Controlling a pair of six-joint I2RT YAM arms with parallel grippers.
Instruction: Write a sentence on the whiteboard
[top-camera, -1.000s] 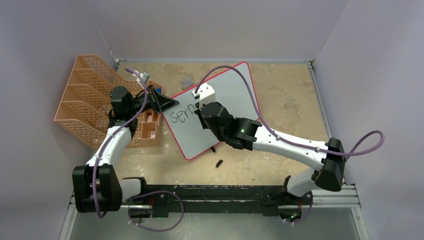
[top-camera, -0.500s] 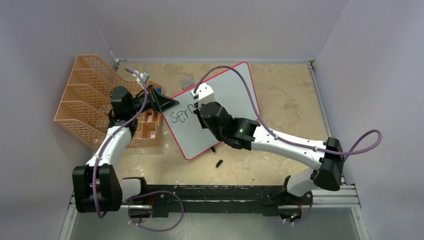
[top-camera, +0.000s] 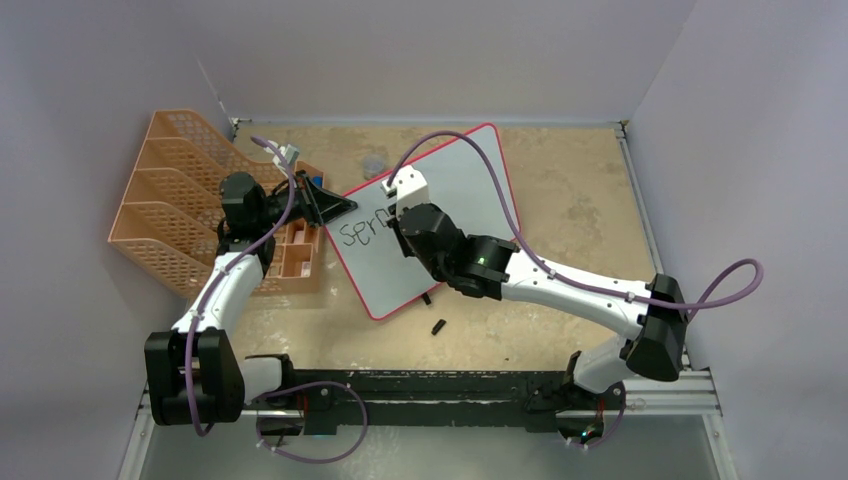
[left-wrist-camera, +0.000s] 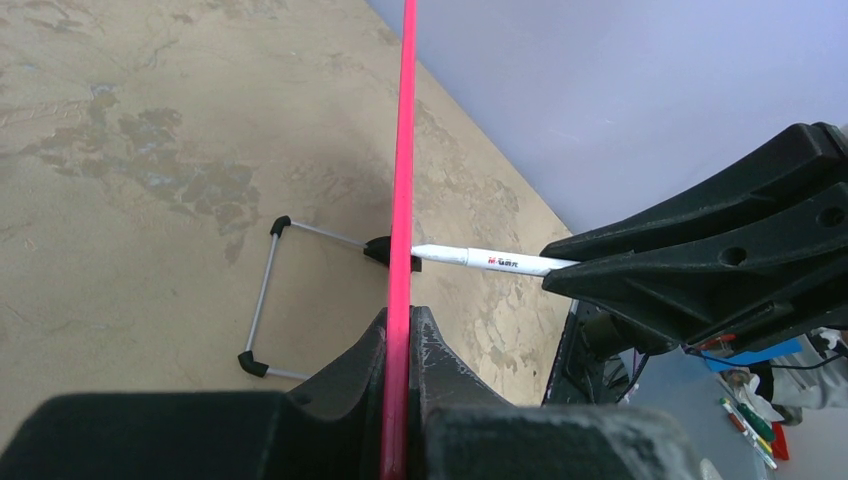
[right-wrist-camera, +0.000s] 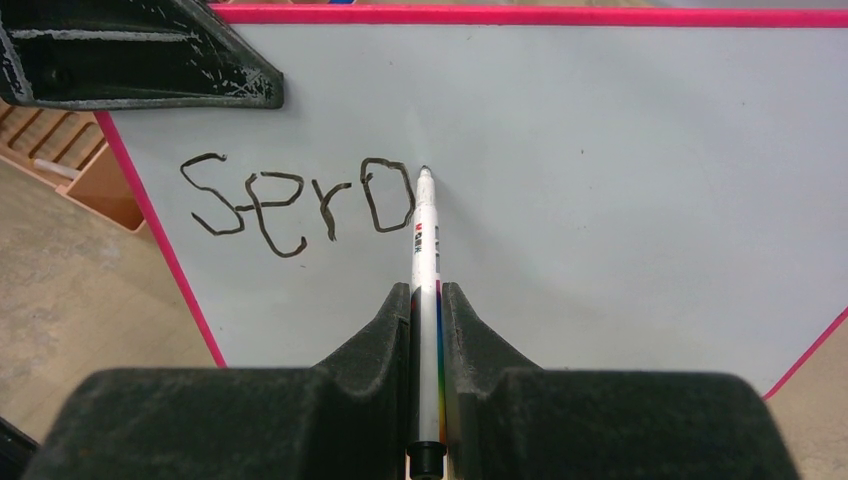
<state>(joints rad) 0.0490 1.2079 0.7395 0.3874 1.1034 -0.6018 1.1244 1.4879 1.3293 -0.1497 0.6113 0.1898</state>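
While the left gripper (left-wrist-camera: 400, 335) pinches the red-pink frame of the pale rectangular whiteboard (right-wrist-camera: 620, 180), standing beside an orange mesh file rack (top-camera: 170, 200), the right gripper (right-wrist-camera: 427, 300) clamps a slim white marker (right-wrist-camera: 424, 235), its tip touching the board right of black handwritten letters (right-wrist-camera: 300, 205) "Sero".

Whiteboard (top-camera: 455, 185) partly behind right arm (top-camera: 570, 285)

An orange mesh rack (top-camera: 165, 205) stands at the tabletop's (top-camera: 575, 200) far left, with a small orange compartment tray (top-camera: 297, 255) just beside it. A short black piece (top-camera: 438, 326) lies on the tabletop nearer the front.
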